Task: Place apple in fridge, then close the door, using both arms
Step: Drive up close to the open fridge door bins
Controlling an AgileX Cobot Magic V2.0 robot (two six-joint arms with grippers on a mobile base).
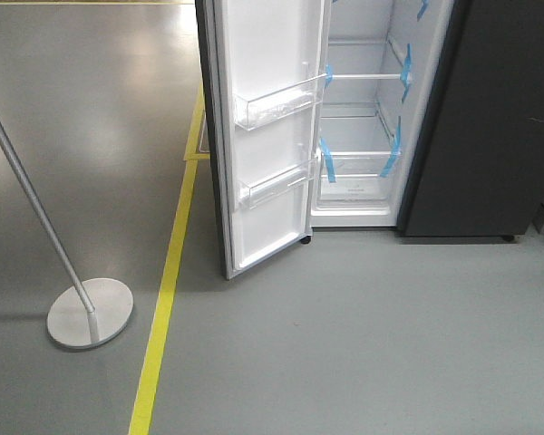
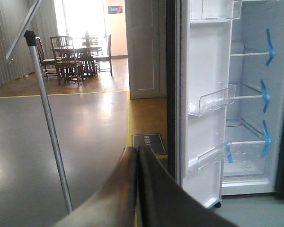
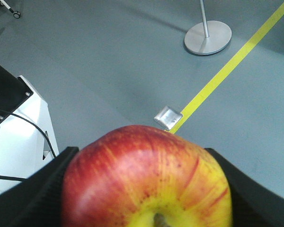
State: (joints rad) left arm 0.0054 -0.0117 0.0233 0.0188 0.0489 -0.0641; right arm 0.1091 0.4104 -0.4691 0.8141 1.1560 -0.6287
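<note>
Grey floor (image 1: 363, 344) lies before the open fridge (image 1: 358, 59). Our right gripper (image 3: 144, 203) grasps the apple (image 3: 146, 170) by its sides; we judge it firm, smooth, light, easily bruised. Our left gripper (image 2: 136, 156) is clenched, empty.

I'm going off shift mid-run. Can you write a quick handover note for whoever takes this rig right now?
Left gripper: shut, empty.
Right gripper: shut on the small red-and-yellow apple.
The tall dark grey fridge with white inside stands open, its white-lined door swung wide.
Done: apple grasped.
To do: set apple inside, close door.
</note>
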